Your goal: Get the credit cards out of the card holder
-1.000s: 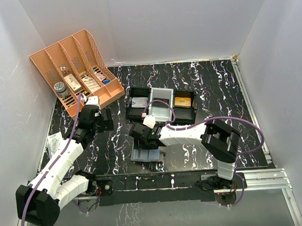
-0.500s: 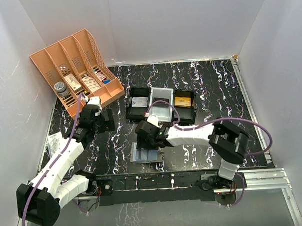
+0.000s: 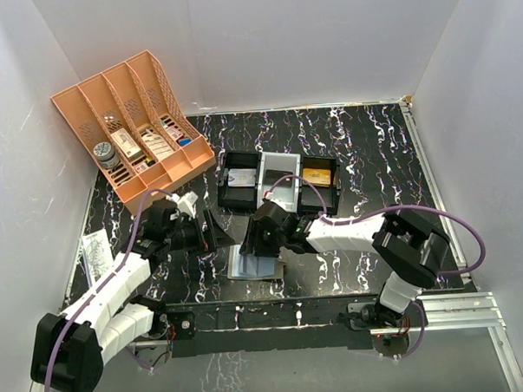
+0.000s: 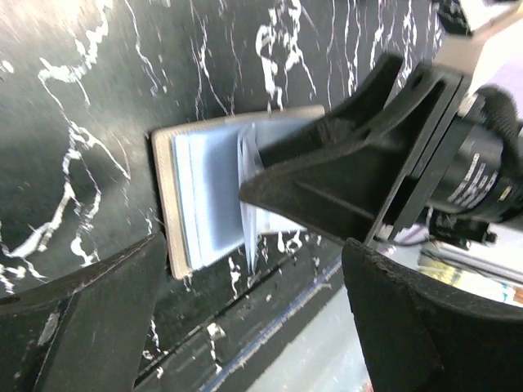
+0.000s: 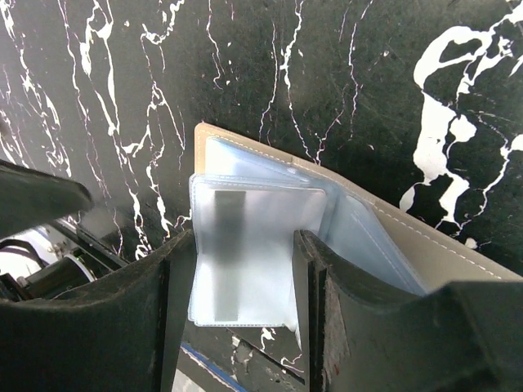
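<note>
card holder: card holder (image 3: 247,268) lies open and flat on the black marbled table (image 3: 372,139), at the near edge between the two arm bases. Tan outer edge, grey-blue clear sleeves facing up (image 4: 200,196) (image 5: 384,237).
right claw: right gripper (image 3: 262,244) is down on the open holder. In its wrist view (image 5: 243,241) the two fingers stand a narrow gap apart, on either side of one clear sleeve leaf (image 5: 253,204). The leaf's edges run under the fingers. No firm pinch visible.
left claw: left gripper (image 3: 215,237) sits low, just left of the holder and pointed at it, not touching. Jaws wide, with the holder and the right fingers framed between them (image 4: 253,249).
sleeve edge: in the left wrist view, one thin leaf stands up off the holder at the right fingertips.
cards: orange card (image 3: 317,174) lies in the right compartment of the black tray (image 3: 240,201), behind the holder. Grey card (image 3: 239,177) is in the left compartment. Can't tell whether any card sits in the sleeves.
background: orange lattice organiser (image 3: 84,104) at far left, well apart.
</note>
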